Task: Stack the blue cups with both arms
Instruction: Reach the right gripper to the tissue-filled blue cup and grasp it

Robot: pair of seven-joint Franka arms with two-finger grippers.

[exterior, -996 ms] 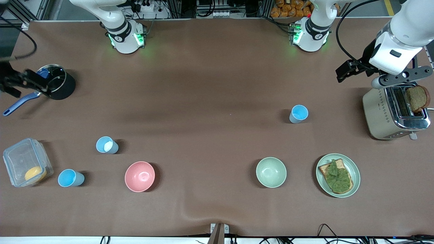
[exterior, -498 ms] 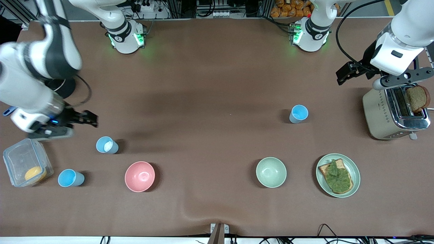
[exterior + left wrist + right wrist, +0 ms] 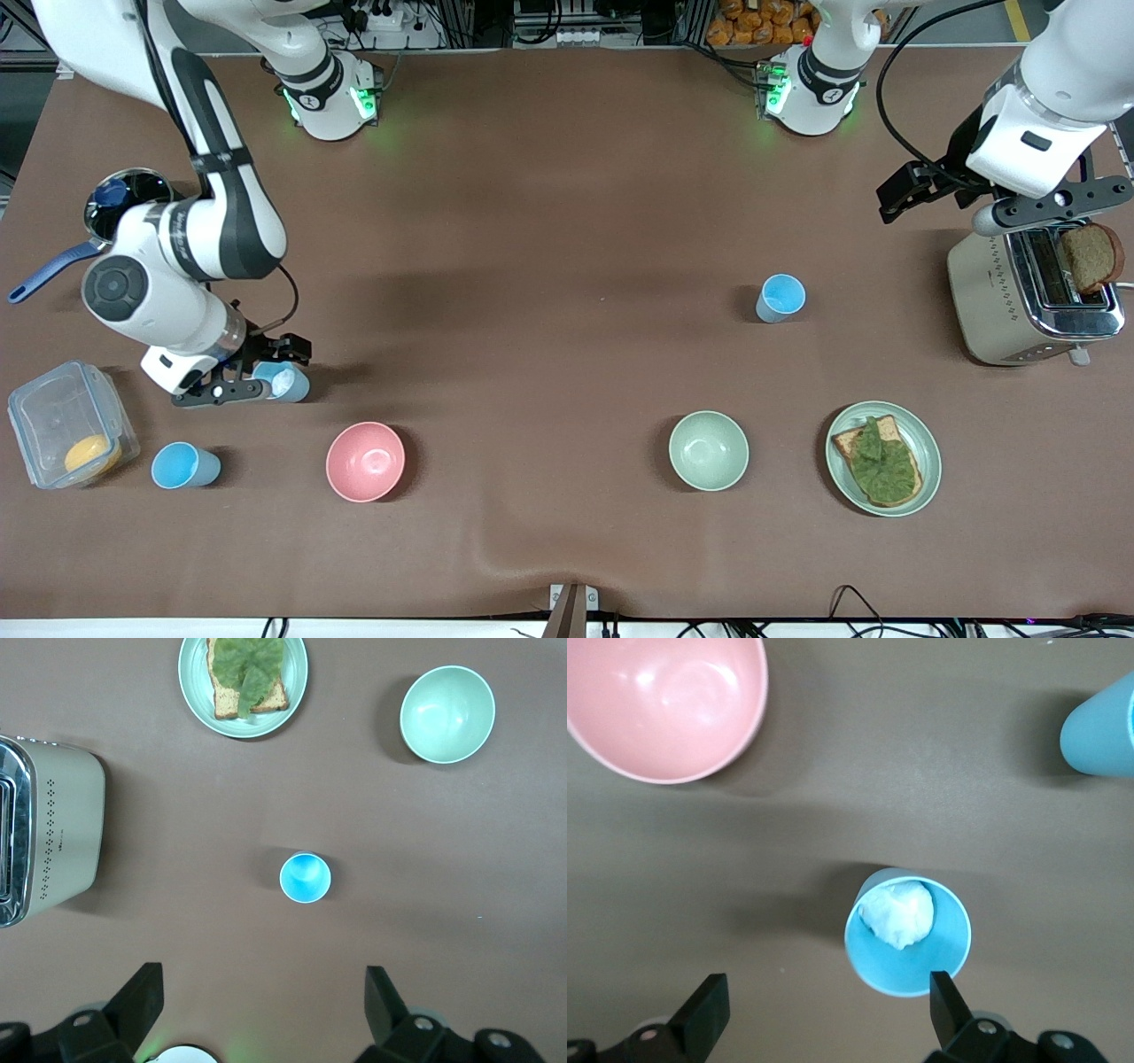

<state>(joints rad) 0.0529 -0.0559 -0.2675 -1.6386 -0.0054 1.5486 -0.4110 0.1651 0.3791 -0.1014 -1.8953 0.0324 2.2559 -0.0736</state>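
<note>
Right gripper (image 3: 270,377) hovers directly over the blue cup with the white patch (image 3: 908,931), jaws spread and empty. A second blue cup (image 3: 183,466) stands at its 7 o'clock; a third (image 3: 780,298) stands mid-counter (image 3: 549,221). Left gripper (image 3: 905,188), jaws spread, waits beside the toaster (image 3: 1028,297).

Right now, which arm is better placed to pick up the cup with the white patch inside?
Right. The right gripper hangs open directly over that cup, near the pink bowl. The left gripper is up by the toaster, at the left arm's end of the table.
</note>
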